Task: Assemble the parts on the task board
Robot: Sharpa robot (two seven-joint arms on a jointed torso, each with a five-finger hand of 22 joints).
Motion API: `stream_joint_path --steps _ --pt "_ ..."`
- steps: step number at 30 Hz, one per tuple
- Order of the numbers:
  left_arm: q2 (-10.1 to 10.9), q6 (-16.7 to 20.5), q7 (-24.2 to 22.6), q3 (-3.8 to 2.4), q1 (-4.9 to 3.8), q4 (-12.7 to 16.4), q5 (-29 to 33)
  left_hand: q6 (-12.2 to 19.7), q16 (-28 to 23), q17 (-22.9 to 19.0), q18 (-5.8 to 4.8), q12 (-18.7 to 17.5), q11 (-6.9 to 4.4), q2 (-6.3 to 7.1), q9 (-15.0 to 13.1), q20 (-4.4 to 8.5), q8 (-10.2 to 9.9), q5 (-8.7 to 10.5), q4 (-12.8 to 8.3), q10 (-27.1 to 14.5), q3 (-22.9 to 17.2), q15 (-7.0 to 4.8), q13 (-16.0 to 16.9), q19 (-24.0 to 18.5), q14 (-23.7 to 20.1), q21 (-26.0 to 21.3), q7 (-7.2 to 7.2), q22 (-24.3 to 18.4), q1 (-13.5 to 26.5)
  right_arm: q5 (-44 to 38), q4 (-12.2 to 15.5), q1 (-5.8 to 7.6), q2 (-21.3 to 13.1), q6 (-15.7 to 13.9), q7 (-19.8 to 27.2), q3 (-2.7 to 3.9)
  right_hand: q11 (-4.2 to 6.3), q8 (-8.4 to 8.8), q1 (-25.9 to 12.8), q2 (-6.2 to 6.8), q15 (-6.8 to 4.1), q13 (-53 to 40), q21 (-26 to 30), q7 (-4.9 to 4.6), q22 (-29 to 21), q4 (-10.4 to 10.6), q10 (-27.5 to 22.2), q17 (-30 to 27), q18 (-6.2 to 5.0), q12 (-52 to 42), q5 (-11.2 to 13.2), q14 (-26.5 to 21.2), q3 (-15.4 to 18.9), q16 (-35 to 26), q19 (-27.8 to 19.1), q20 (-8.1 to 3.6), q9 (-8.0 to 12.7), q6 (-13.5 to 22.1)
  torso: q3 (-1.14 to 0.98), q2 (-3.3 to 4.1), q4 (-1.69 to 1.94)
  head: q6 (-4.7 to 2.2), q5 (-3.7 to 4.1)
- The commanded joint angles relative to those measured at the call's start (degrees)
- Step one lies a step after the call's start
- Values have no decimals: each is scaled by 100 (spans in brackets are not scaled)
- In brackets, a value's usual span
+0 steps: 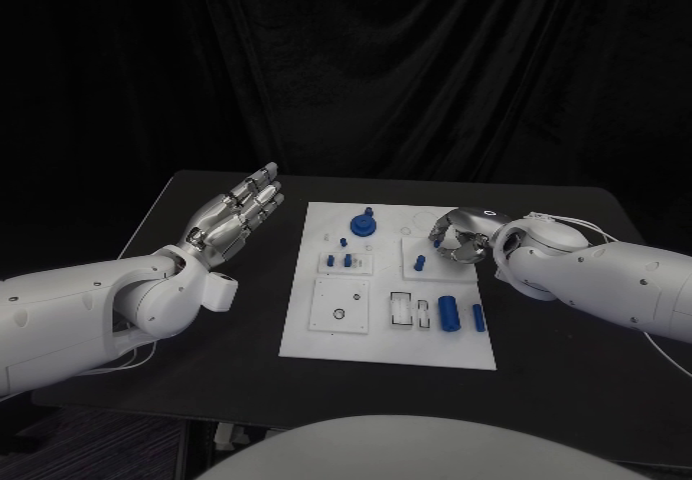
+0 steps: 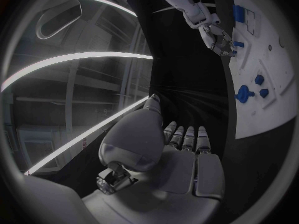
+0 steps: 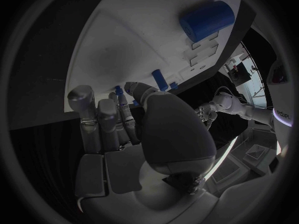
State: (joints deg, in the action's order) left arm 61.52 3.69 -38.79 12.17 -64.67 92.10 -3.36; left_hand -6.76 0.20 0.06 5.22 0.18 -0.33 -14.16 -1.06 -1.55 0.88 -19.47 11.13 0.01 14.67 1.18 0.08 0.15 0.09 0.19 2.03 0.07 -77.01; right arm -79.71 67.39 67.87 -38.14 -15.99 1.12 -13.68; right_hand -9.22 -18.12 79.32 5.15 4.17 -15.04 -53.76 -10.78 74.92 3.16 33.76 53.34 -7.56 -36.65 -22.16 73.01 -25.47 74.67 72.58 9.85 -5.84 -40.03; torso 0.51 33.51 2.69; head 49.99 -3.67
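The task board (image 1: 387, 330) is laid flat in the middle of the black table (image 1: 577, 370), and blue parts (image 1: 449, 312) are seen on it. A small blue peg (image 3: 118, 91) is between the curled fingertips of the right hand (image 1: 459, 236), just above the board. Another blue peg (image 1: 420, 264) is stood just beside these fingers. The left hand (image 1: 235, 215) is held beside the board, well apart from it, with fingers stretched out and nothing gripped.
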Motion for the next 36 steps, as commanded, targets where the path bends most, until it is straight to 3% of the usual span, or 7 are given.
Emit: stream_joint_path --steps 1,8,14,24,33,36 --pt "-13 -141 -1343 -5 10 -3 30 22 -20 -6 -70 -18 40 -20 0 -43 18 38 -3 -1 24 27 -8 -15 -9 -19 1 -7 23 3 -54 -33 26 -105 92 10 5 25 57 5 8 9 43 -95 494 -44 -50 -37 -2 20 -11 -50 -4 -35 -43 4 4 -21 1 5 6 1 6" --pt "-13 -179 -1308 -5 12 -14 30 -13 -20 -6 -53 -17 123 -46 -5 -118 25 66 -23 4 49 85 -7 -15 -9 -19 -139 -7 60 3 -138 -57 83 -30 65 16 4 -1 56 -48 11 23 134 -67 473 -59 -48 -127 -19 10 23 -123 -21 -75 -110 10 -14 -115 15 -1 -3 1 3" --pt "-32 -231 -1278 -5 17 -30 30 -9 -20 -6 -49 -17 172 -56 -4 -158 24 83 -25 3 59 123 -7 -15 -9 -19 -162 -7 76 3 -190 -98 120 -42 48 24 28 -120 90 -103 -9 39 273 -18 441 -150 39 -310 -51 -47 -58 -252 -54 -151 -216 -2 -93 -421 16 -1 6 1 48" --pt "-59 -299 -1224 -5 47 -75 30 -5 -20 -6 -55 -18 237 -137 -3 -230 22 143 63 -1 85 204 -8 -15 -9 -19 -173 -7 175 3 -279 -158 166 -237 63 39 145 -355 242 -260 -115 57 132 15 481 -382 498 -294 -34 -202 -127 -197 -111 -121 -166 -98 -312 -785 18 2 1 1 42" --pt "-78 -339 -1198 -5 87 -101 31 14 -20 -6 -61 -18 241 -162 0 -267 19 136 92 -1 86 246 -8 -15 -9 -19 -188 -7 191 3 -344 -179 213 -359 118 44 211 -454 349 -358 -176 124 39 58 495 -524 780 -340 -22 -201 57 -172 -111 -140 -139 -161 -466 -883 16 5 1 1 38" --pt "-86 -353 -1187 -5 95 -108 31 14 -20 -6 -62 -18 245 -166 0 -273 19 136 96 -1 86 253 -8 -15 -9 -19 -188 -7 192 3 -362 -181 226 -378 139 45 234 -473 443 -431 -198 154 60 67 484 -600 905 -437 -29 -198 255 -203 -129 -195 -166 -185 -531 -908 19 6 0 1 36"
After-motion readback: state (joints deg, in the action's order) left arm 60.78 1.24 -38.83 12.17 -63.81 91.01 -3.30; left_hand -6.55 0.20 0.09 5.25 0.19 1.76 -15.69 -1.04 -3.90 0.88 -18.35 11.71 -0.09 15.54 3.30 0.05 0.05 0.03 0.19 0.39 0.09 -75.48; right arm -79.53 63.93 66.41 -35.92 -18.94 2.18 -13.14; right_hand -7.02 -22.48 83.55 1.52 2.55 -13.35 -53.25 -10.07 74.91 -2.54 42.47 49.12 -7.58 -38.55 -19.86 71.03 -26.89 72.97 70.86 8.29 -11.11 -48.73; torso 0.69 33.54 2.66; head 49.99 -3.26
